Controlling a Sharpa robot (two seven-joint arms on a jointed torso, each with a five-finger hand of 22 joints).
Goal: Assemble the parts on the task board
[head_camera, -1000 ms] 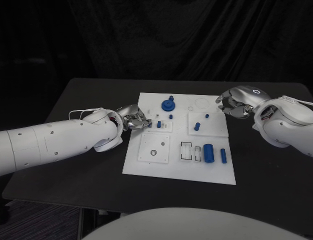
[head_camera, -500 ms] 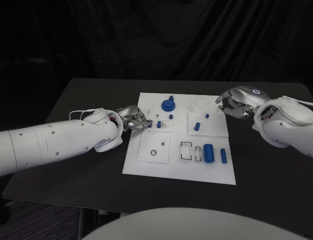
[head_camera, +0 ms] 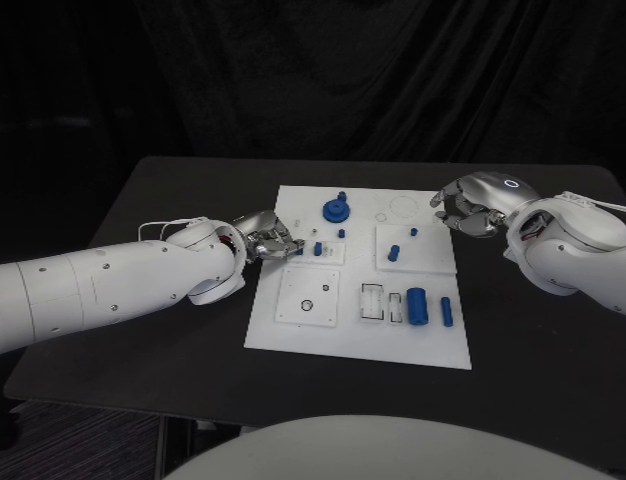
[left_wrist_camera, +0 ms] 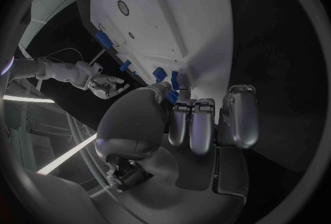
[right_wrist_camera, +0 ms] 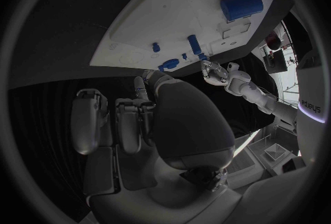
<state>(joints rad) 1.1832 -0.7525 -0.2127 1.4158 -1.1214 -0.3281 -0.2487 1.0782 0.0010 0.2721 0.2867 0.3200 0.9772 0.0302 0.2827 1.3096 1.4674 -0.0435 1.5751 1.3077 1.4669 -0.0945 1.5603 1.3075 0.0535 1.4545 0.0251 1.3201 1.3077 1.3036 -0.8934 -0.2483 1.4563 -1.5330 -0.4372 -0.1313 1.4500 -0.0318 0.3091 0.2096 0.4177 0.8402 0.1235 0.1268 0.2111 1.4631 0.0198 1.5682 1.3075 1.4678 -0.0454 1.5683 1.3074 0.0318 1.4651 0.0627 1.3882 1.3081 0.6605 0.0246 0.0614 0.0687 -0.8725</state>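
Two hands are flanking the task board [head_camera: 359,330] on the black bench [head_camera: 183,190]. Left hand [head_camera: 270,240] is pinching a small blue part [head_camera: 318,248] at the board's left edge; right hand [head_camera: 465,210] is hovering curled, holding nothing, beside the far right corner.

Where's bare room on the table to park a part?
Bare black table lies far of the left hand, and more lies near of the white task board. The board's middle is crowded with small blue parts; the right hand hangs at its far right corner.
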